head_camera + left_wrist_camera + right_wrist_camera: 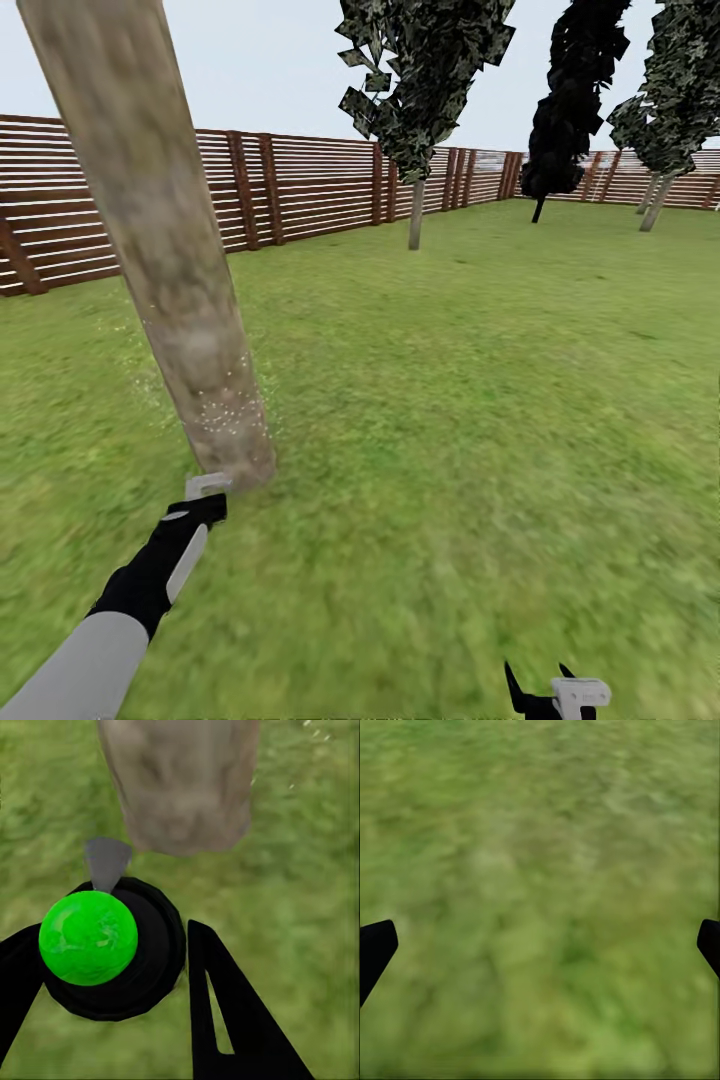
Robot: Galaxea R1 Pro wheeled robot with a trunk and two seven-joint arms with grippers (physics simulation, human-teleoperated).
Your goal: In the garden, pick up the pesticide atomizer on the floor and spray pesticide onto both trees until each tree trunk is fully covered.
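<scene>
left gripper (pixel 112 967) jaws clamped on atomizer (pixel 112 952), nozzle near trunk (pixel 170 260) base, droplets there. likely light, rigid, slick; hold round body. right gripper (pixel 540 945) jaws apart.

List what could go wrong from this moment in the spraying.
1. White specks sit low on the near trunk only; its upper stretch looks bare, so coverage may end up incomplete.
2. The left gripper holds the bottle very near the trunk base; a small forward move could knock it against the bark.
3. The other trees, such as the one by the fence, stand far across the grass, so the bottle must stay gripped on the way over.
</scene>
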